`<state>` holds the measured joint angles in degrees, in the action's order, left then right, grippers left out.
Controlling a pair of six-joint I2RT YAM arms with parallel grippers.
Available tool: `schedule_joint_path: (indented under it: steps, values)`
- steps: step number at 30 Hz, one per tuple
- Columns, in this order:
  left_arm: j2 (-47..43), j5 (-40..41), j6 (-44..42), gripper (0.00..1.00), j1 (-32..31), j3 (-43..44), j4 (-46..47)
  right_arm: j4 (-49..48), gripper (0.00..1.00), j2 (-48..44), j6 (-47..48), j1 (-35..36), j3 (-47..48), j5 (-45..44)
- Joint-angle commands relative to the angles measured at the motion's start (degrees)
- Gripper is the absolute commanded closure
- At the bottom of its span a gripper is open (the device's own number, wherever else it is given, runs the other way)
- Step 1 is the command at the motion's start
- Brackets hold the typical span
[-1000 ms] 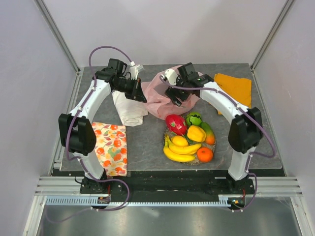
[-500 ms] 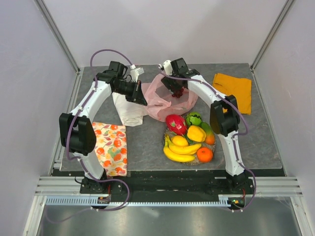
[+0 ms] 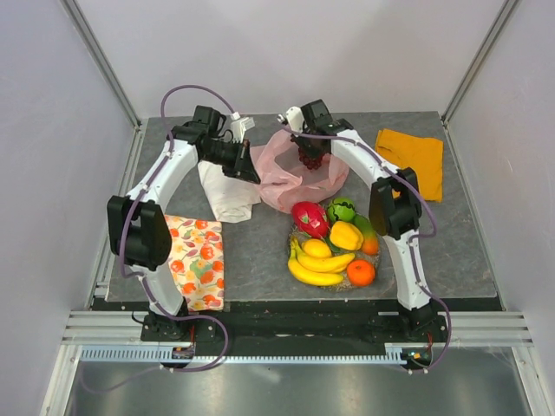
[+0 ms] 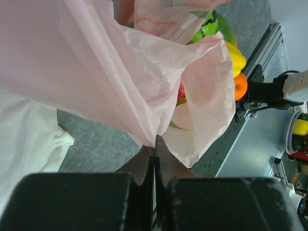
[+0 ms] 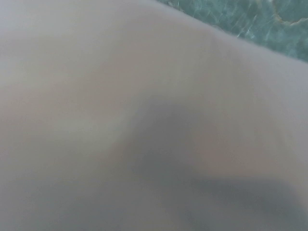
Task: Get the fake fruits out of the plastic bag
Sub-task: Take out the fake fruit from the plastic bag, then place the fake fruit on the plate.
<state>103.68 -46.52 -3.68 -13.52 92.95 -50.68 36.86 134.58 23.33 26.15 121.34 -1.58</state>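
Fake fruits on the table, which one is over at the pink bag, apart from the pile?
The dark purple plastic grape bunch, at the mouth of the thin pink plastic bag; the other glossy fruits lie in a heap in front of it.

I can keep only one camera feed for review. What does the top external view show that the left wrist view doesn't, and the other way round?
Only top external: the flat orange cloth, the fruit-patterned cloth, and the right gripper at the dark purple plastic grapes.
Only left wrist: the left gripper seen close up, pinched shut on a fold of the thin translucent pink plastic bag.
Both: that bag, the white cloth and the round orange plastic fruit.
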Motion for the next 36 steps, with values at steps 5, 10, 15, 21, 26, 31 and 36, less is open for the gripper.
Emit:
schedule_joint_path:
  steps: [5, 10, 15, 21, 26, 31, 36]
  values:
    - [4.42, -0.5, 1.05, 0.98, 0.07, 8.73, 2.25, 8.31, 0.9, -21.28, -0.21, 0.48, -2.24, 13.8]
    - [6.36, 0.91, 0.26, 0.99, 0.07, 14.89, 1.9, 11.12, 0.92, -28.84, -1.44, 0.48, -4.09, 18.81]
    - [7.59, 1.61, 0.52, 0.99, 0.07, 16.04, 1.9, 15.34, 0.93, -34.11, -1.27, 0.57, -1.2, 20.92]
    - [7.42, 3.54, 0.17, 0.98, 0.07, 15.69, 1.9, 15.52, 0.96, -41.67, -1.45, 0.65, -1.98, 20.66]
    - [6.98, 5.39, 0.17, 0.92, 0.07, 15.86, 1.81, 16.66, 1.0, -47.56, -0.4, 1.53, -2.69, 24.86]
    - [6.19, 6.88, -0.62, 0.85, 0.07, 15.77, 1.55, 19.83, 1.0, -52.92, 1.28, 3.73, -9.0, 28.3]
    - [4.61, 7.67, -1.06, 0.84, 0.07, 14.9, 1.28, 20.18, 1.0, -56.89, 1.54, 4.52, -17.96, 29.88]
